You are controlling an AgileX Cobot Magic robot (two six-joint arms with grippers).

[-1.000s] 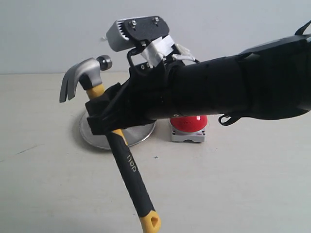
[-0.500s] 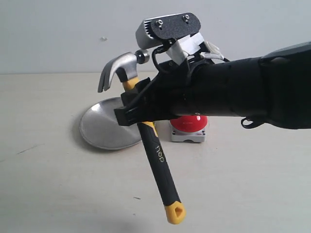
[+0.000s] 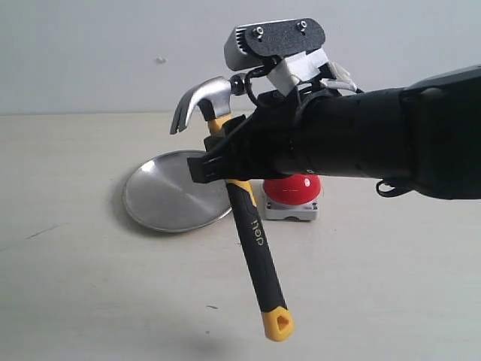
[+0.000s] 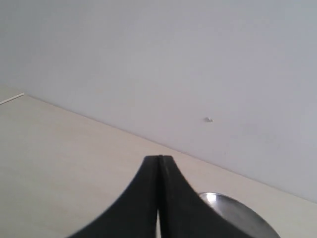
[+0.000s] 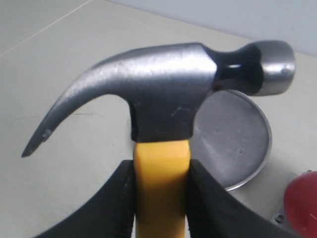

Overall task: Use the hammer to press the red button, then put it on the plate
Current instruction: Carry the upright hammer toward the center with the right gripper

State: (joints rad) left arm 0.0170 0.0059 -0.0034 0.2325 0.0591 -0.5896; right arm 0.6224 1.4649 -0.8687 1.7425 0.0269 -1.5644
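Above the counter (image 3: 376, 286), the right end effector (image 3: 225, 162) is clamped on the hammer (image 3: 255, 241), gripping the yellow neck of the handle just below the steel head. The hammer is held clear of the counter, head uppermost, with the claw pointing toward the left of the exterior view. Its black handle marked "deli" slants downward to the yellow looped end. Behind the handle, the plate (image 3: 169, 199) lies flat on the counter. The red button (image 3: 297, 188) sits just beside the plate on its grey base, partly hidden by the right arm. The hammer touches neither item. The left end effector (image 4: 158, 168) has its fingers pressed fully together, with part of the plate rim showing beyond it in the left wrist view
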